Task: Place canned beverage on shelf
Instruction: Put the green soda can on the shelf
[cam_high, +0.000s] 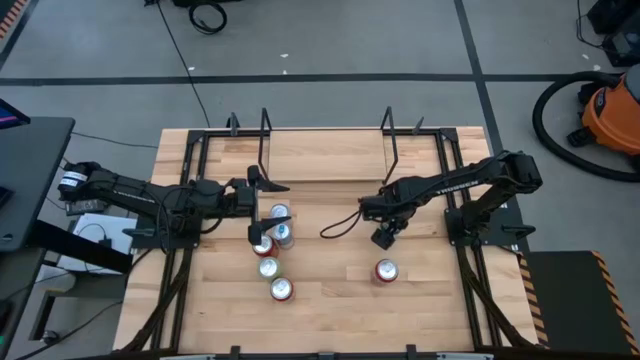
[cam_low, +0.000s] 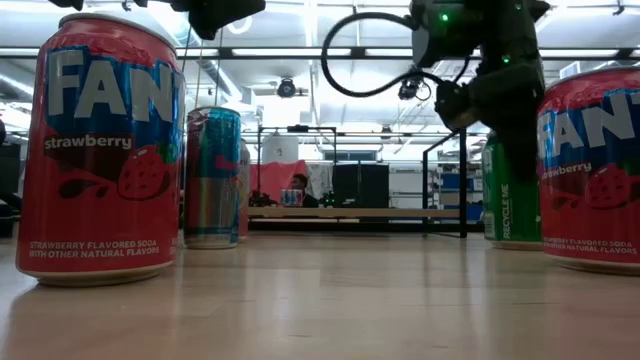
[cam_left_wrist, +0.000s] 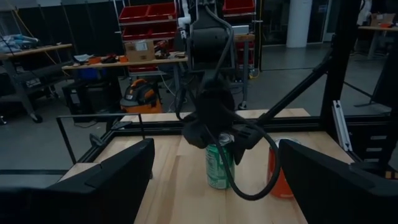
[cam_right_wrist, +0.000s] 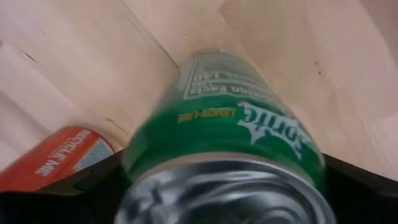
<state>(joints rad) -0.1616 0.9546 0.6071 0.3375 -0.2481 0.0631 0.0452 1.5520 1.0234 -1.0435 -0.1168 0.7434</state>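
A green Sprite can (cam_right_wrist: 230, 118) stands right of the table's middle; it also shows in the left wrist view (cam_left_wrist: 217, 167) and the low view (cam_low: 508, 195). My right gripper (cam_high: 383, 237) reaches down over its top and is shut on it. My left gripper (cam_high: 262, 210) hovers open and empty over a cluster of cans (cam_high: 281, 222) left of the middle. The shelf (cam_high: 325, 155), a light-wood plank with black rod uprights at both ends, stands at the table's far edge. A red can (cam_high: 386, 270) stands on the table just near of my right gripper. My right gripper has the Sprite can between its two fingers, one on each side of the can's wall near the top rim (cam_right_wrist: 134, 163). The fingers come from above, pointing down. The can stands upright with its bottom (cam_low: 512, 240) on the table.
Two more cans (cam_high: 268, 267) (cam_high: 282, 290) stand near of the left cluster. In the low view a Fanta strawberry can (cam_low: 100, 150) and a teal can (cam_low: 212, 178) stand at the left, another Fanta can (cam_low: 595, 165) at the right. Bare wood lies between the two arms.
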